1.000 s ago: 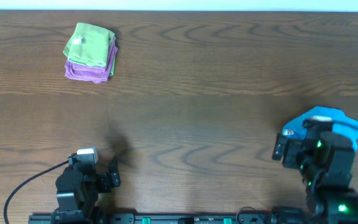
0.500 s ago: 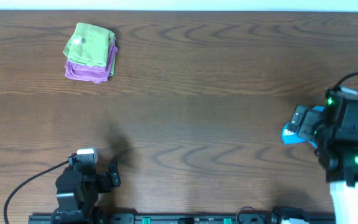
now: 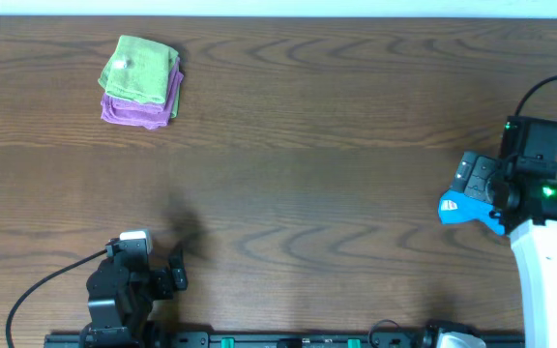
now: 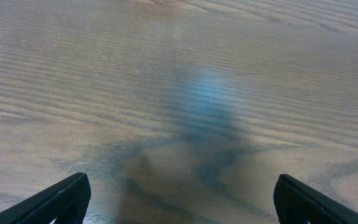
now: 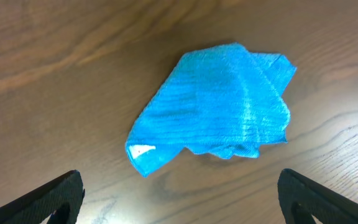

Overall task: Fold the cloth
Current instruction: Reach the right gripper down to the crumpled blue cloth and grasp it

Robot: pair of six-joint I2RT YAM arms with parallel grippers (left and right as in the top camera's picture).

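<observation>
1. A dark brown wood-grain table fills the overhead view, with a pale strip along its far edge.
2. The cloth lies bunched in a loose, rough triangle near the table's right edge. Its small white tag is at the corner nearest the wrist camera.
3. From overhead, only the sky-blue left edge of the cloth shows, as the right arm covers the rest.
4. The right gripper hangs over the cloth with its fingers spread wide and nothing between them. It appears clear of the fabric.
5. The left gripper sits at the near left over bare wood, its jaws equally wide and empty.
6. A light green folded cloth rests on a purple folded cloth at the far left.
</observation>
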